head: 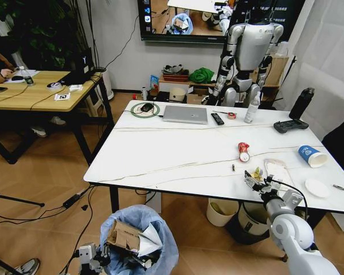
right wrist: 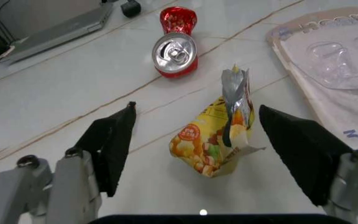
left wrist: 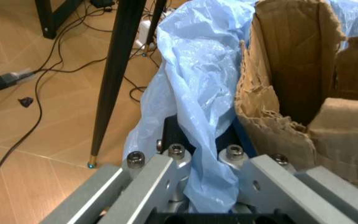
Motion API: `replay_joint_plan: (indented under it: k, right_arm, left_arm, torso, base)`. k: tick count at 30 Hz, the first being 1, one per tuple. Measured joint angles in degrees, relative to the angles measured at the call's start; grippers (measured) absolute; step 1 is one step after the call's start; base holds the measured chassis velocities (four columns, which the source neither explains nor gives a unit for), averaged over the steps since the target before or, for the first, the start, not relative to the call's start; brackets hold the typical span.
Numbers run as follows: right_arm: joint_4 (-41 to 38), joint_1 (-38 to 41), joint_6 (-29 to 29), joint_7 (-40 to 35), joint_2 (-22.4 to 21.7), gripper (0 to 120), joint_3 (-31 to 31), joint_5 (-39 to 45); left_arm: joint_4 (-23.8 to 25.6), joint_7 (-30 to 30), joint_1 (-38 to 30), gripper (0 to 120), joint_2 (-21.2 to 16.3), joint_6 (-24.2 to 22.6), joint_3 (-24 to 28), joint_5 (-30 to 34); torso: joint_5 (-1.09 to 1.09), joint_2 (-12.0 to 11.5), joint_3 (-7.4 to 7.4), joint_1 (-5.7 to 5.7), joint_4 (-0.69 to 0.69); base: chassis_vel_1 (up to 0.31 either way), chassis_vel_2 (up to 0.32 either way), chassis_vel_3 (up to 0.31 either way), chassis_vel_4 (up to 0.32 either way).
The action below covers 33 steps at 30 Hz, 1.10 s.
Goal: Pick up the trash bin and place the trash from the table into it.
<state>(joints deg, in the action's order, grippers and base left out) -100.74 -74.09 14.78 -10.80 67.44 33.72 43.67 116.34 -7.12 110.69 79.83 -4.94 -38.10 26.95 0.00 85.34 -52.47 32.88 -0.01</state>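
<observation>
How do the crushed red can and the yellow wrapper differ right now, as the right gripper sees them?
The red can is rigid metal, dented, lying with its silver top facing the camera; the yellow wrapper is soft, crumpled foil, torn open at one end. The wrapper sits between the open fingers of the right gripper; the can lies farther off, outside them. Both rest on the table, not yet in the trash bin.

White marble table [head: 178,154], red can [head: 243,151], yellow wrapper [right wrist: 219,135], blue cup [head: 311,156], laptop [head: 185,114]
</observation>
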Motion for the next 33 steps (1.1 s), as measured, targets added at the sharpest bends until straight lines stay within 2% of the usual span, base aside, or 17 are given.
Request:
replay_joint_plan:
  k: [2, 4, 7, 11, 14, 19, 33]
  right_arm:
    - [0.07, 0.0, -0.11, 0.09, 0.01, 66, -0.03, 0.0]
    - [0.07, 0.0, -0.26, 0.14, 0.28, 55, -0.1, -0.1]
    - [0.07, -0.09, -0.3, 0.24, 0.56, 48, -0.26, -0.25]
    - [0.23, -0.13, -0.39, 0.34, 1.18, 28, -0.74, -0.91]
    - [0.3, 0.02, -0.4, 0.35, 1.25, 22, -0.86, -1.07]
    - [0.17, 0.0, -0.39, 0.35, 1.09, 1, -0.83, -1.1]
    - [-0.98, -1.62, -0.74, 1.12, 1.09, 0, 0.34, -1.91]
  left_arm:
    - [0.02, -0.01, 0.02, 0, 0.11, 0.02, 0.0, -0.05]
    - [0.01, -0.03, 0.05, 0, 0.18, 0.05, 0.01, -0.13]
    - [0.02, -0.03, 0.07, 0, 0.17, 0.06, -0.03, -0.16]
    - [0.08, -0.06, 0.1, 0, 0.21, 0.16, -0.16, -0.13]
    - [0.18, -0.07, 0.12, 0, 0.23, 0.2, -0.17, -0.13]
    - [0.39, -0.1, 0.18, 0, 0.14, 0.27, -0.09, -0.09]
    - [0.37, -0.12, 0.01, 0, -0.89, 0.29, 0.46, 0.35]
  torso:
    - [0.0, 0.0, 0.0, 0.0, 0.0]
    - [0.0, 0.0, 0.0, 0.0, 0.0]
    - [0.0, 0.0, 0.0, 0.0, 0.0]
    - [0.0, 0.0, 0.0, 0.0, 0.0]
    - [0.0, 0.0, 0.0, 0.0, 0.0]
    - [0.0, 0.0, 0.0, 0.0, 0.0]
    - [0.0, 0.0, 0.0, 0.0, 0.0]
  base:
    - [0.0, 0.0, 0.0, 0.0]
    - [0.0, 0.0, 0.0, 0.0]
    - [0.0, 0.0, 0.0, 0.0]
    - [0.0, 0.0, 0.0, 0.0]
    - [0.0, 0.0, 0.0, 0.0]
    - [0.0, 0.0, 0.0, 0.0]
    - [0.0, 0.0, 0.0, 0.0]
